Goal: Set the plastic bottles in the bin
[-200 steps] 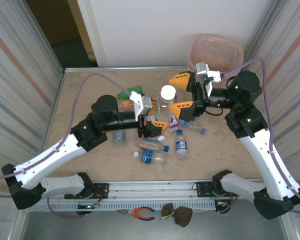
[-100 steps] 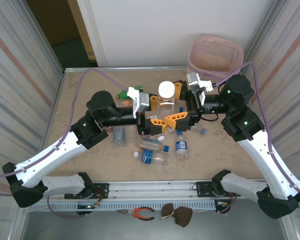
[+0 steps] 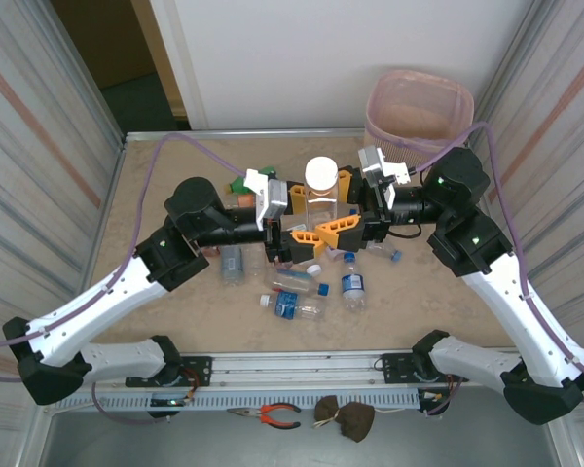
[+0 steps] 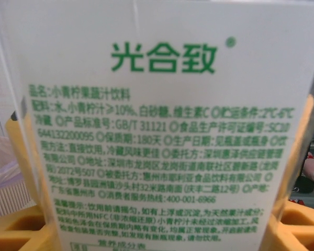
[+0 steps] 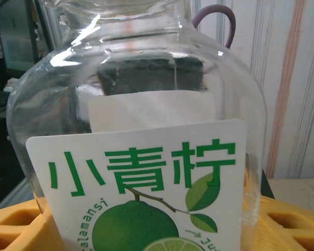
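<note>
a clear white-capped bottle (image 3: 322,197) stands upright at the centre of the top view; the left gripper (image 3: 305,216) clamps it about half open from the left; the right gripper (image 3: 342,206) sets its yellow fingers (image 5: 293,225) against the bottle's sides from the right; loose bottles (image 3: 302,292) lie just below; the bin (image 3: 419,107) stands at the upper right.

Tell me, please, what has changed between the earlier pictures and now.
The right tool moved left and narrowed its wide-open jaws around the white-capped bottle; whether it grips yet is unclear. The left tool still holds that bottle upright, almost in place. The loose bottles have not moved.
</note>
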Controlling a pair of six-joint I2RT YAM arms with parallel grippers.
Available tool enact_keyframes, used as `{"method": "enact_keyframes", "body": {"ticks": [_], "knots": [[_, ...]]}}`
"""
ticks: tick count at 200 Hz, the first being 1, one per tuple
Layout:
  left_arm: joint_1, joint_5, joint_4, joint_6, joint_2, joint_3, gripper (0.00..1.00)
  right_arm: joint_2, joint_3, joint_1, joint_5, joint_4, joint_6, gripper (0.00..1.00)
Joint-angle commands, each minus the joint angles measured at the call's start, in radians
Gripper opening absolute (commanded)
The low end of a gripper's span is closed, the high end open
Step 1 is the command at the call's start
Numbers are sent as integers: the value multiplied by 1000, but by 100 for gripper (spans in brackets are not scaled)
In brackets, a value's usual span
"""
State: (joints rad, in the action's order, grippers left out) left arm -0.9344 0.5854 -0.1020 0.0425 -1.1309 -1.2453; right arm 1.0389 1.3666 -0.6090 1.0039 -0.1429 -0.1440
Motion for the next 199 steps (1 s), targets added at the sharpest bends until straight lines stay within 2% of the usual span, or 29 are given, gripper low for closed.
{"method": "enact_keyframes", "body": {"ticks": [1, 24, 50, 90, 121, 163, 199], "knots": [[-4, -1, -53, -11, 31, -8, 51, -9, 2, -11, -1, -3, 2, 64], [-3, 0, -53, -9, 31, -5, 51, -6, 5, -15, -2, -3, 1, 58], [-3, -5, -54, -8, 34, -2, 53, -7, 9, -16, -13, -6, 3, 56], [-3, -54, -54, -9, 63, 28, 67, -5, 22, -15, -55, -19, 7, 54], [-4, -97, -37, -8, 93, 65, 72, 11, 52, 0, -111, -55, 19, 54], [-3, -184, 18, -8, 143, 117, 76, 63, 122, 91, -199, -105, 10, 54], [-3, -260, 75, -20, 170, 148, 77, 151, 223, 237, -295, -172, -56, 52]]}}
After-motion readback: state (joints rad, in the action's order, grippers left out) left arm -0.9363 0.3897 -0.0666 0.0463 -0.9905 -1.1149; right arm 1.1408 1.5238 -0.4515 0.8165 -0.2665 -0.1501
